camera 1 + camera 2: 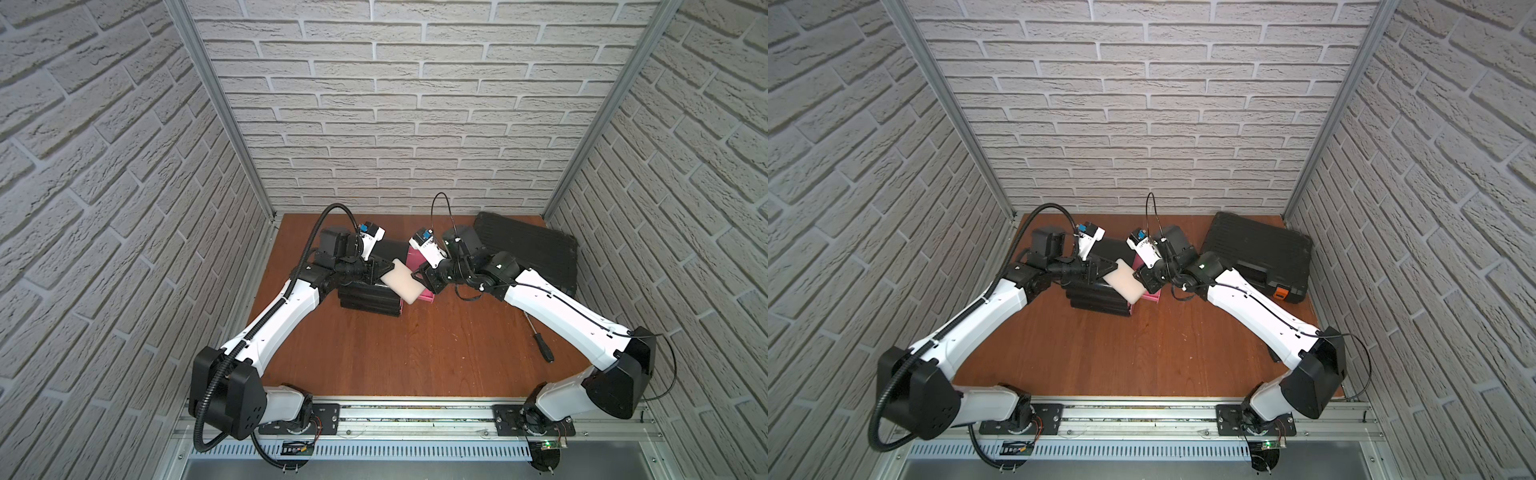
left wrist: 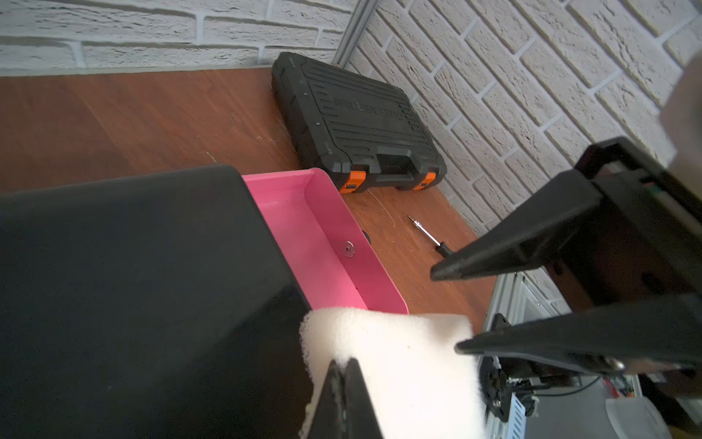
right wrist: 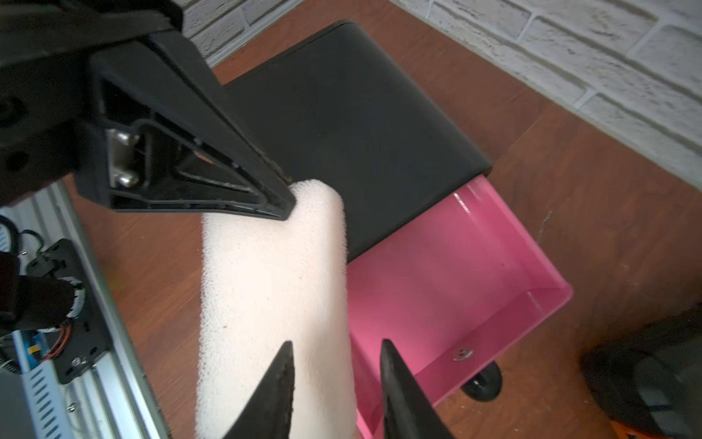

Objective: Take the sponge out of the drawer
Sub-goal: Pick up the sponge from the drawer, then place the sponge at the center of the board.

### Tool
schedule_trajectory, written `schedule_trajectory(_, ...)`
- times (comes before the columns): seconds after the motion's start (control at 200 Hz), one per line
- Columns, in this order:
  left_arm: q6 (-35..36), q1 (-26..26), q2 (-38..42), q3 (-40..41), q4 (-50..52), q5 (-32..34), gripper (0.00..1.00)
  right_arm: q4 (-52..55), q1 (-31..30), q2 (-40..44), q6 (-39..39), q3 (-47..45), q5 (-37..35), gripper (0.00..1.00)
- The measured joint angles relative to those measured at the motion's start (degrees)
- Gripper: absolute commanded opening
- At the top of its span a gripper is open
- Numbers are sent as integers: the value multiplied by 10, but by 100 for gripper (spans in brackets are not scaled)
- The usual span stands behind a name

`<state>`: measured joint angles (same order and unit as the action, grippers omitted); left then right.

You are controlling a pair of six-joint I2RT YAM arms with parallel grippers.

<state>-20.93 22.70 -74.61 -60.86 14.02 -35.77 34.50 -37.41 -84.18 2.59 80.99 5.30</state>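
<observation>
Left gripper (image 2: 343,370) fingers clamped on white foam sponge (image 3: 273,273), right gripper (image 3: 337,342) fingers apart beside it: I'd back right off, then lift clear of pink plastic drawer (image 3: 475,266) below.

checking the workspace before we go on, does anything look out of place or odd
A loose screwdriver lies on the table beside the right arm, outside the shut tool case, which sits at an angle in the back corner. Otherwise nothing odd: the left gripper holds the sponge clear of the open drawer.
</observation>
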Motion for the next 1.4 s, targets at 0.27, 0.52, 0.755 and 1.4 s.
schedule_trajectory(0.27, -148, 86, 129, 147, -88, 177, 0, -43, 2, 108, 92, -77, -116, 59)
schedule_trajectory(0.52, -258, 255, 197, 292, -188, 393, 0, -91, 2, 151, 163, -143, -147, 59)
schedule_trajectory(0.755, -350, 372, 15, 340, -346, 544, 0, -102, 2, 145, 196, -170, -147, 59)
schedule_trajectory(1.4, -452, 465, -282, 232, -558, 685, 0, -104, 2, 231, 210, -235, -173, 59)
